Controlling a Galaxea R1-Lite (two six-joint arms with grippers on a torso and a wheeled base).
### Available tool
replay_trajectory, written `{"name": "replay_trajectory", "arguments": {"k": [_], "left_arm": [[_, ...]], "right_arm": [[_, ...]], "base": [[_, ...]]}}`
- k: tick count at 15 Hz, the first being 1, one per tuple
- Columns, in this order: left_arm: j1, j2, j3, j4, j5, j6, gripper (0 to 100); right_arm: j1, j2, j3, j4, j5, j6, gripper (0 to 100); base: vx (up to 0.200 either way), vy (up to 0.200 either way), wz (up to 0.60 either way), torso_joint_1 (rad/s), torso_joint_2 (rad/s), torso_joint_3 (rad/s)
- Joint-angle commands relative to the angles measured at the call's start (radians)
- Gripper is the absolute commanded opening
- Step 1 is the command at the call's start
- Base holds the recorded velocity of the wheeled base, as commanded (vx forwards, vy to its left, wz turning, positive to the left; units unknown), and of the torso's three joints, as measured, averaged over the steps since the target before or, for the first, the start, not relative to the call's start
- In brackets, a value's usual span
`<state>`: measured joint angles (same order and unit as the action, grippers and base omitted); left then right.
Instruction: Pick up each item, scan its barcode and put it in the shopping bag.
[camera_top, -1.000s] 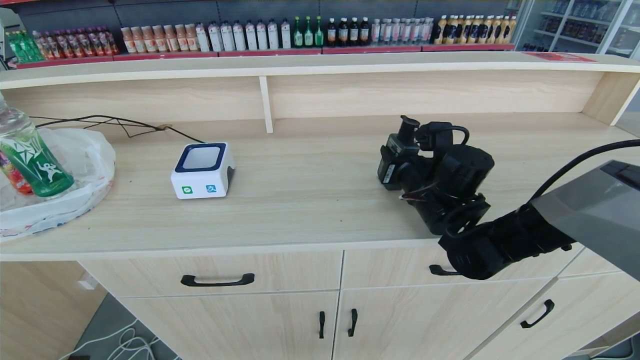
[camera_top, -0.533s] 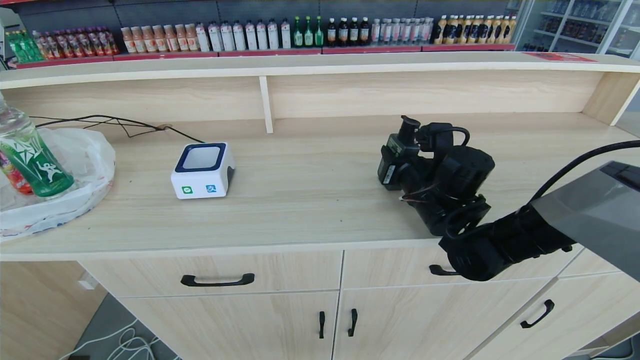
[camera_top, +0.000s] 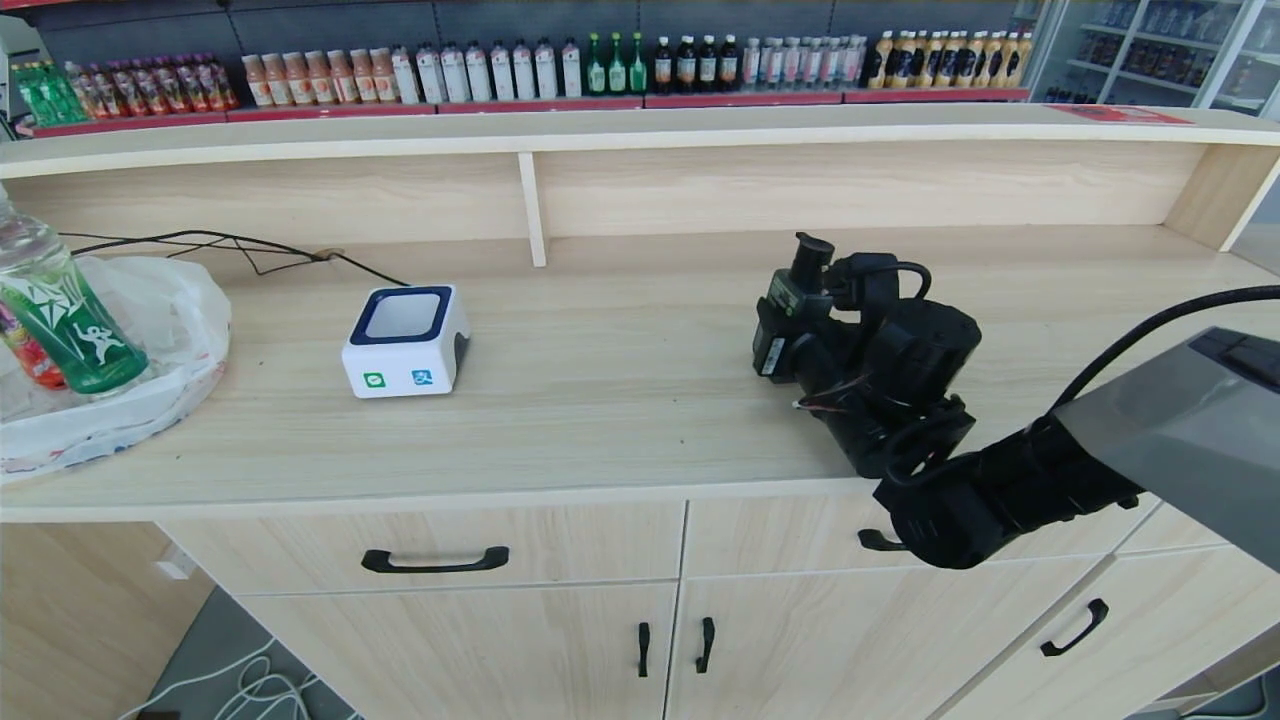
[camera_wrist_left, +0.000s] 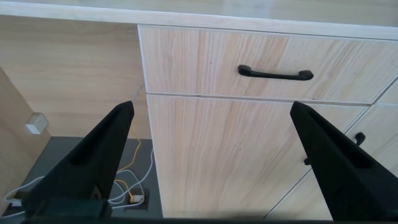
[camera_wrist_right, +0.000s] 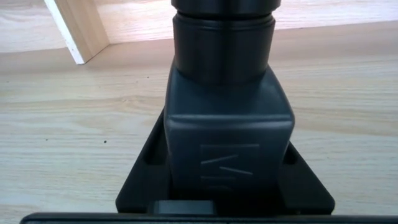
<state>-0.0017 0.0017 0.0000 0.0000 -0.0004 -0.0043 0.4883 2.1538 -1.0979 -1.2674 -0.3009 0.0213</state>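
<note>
head view: right gripper (camera_top: 812, 345) clamps a dark bottle (camera_top: 790, 295) above the wooden counter (camera_top: 620, 400); scanner (camera_top: 405, 340) then shopping bag (camera_top: 180, 330) lie off its left, drink shelves (camera_top: 640, 65) beyond. left gripper (camera_wrist_left: 211, 109) gapes wide, facing cabinet drawers (camera_wrist_left: 199, 62).

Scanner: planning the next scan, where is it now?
In the head view the white scanner sits on the counter's left half, right of the shopping bag and well left of the dark bottle in the right gripper.

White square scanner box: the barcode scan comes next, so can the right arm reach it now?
Probably yes. Bare light wood counter lies between the right pincer, holding a dark grey square bottle, and the white square scanner box; nothing stands in the way.
</note>
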Motion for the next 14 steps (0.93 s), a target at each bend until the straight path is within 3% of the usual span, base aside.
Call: {"name": "replay_trajectory", "arguments": {"k": [1, 9, 12, 14], "left_arm": [[0.0, 0.0, 0.0, 0.0, 0.0, 0.0, 100], [0.0, 0.0, 0.0, 0.0, 0.0, 0.0, 100], [0.0, 0.0, 0.0, 0.0, -0.001, 0.0, 100], [0.0, 0.0, 0.0, 0.0, 0.0, 0.0, 100]], "right_arm": [[0.001, 0.001, -0.002, 0.0, 0.0, 0.0, 0], [0.055, -0.137, 0.021, -0.003, 0.017, 0.0, 0], [0.082, -0.256, 0.158, -0.021, 0.016, 0.011, 0], [0.147, -0.333, 0.277, -0.07, 0.035, 0.014, 0]], "base": [[0.0, 0.0, 0.0, 0.0, 0.0, 0.0], [0.0, 0.0, 0.0, 0.0, 0.0, 0.0], [0.0, 0.0, 0.0, 0.0, 0.0, 0.0], [0.0, 0.0, 0.0, 0.0, 0.0, 0.0]]}}
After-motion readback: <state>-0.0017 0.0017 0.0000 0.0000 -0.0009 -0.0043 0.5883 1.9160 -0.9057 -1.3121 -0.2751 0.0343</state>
